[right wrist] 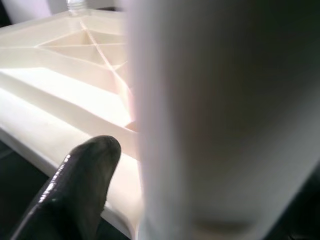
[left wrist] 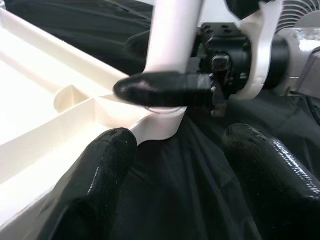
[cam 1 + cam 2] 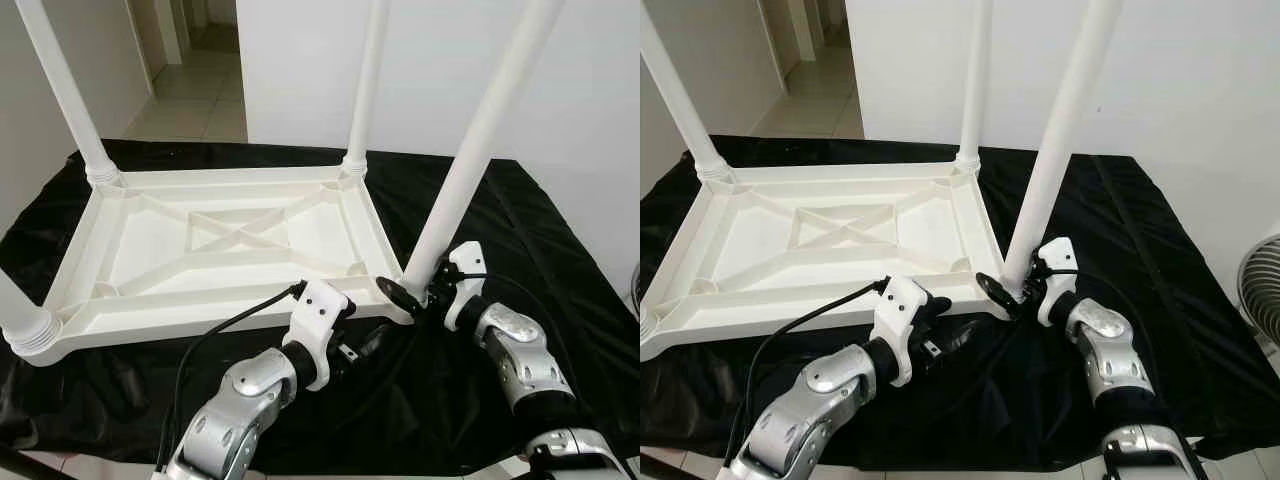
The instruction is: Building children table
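Observation:
A white plastic children's table (image 3: 150, 240) lies upside down on a black cloth. Legs stand in its far left (image 3: 65, 90), far right (image 3: 365, 90) and near left (image 3: 20, 320) corners. A fourth leg (image 3: 470, 160) rises tilted from the near right corner. My right gripper (image 3: 415, 292) is open around that leg just above the socket; one of its fingers (image 2: 165, 90) crosses the leg's base. My left gripper (image 3: 365, 345) hovers low over the cloth beside that same corner, open, with only cloth between its fingers (image 2: 105, 175).
The black cloth (image 3: 560, 260) covers a work table under the children's table. A white wall stands close behind, with a doorway to a tiled hallway (image 3: 190, 90) at the far left. A fan (image 3: 1262, 290) stands at the right edge. A black cable (image 3: 220, 330) trails over the table's near rim.

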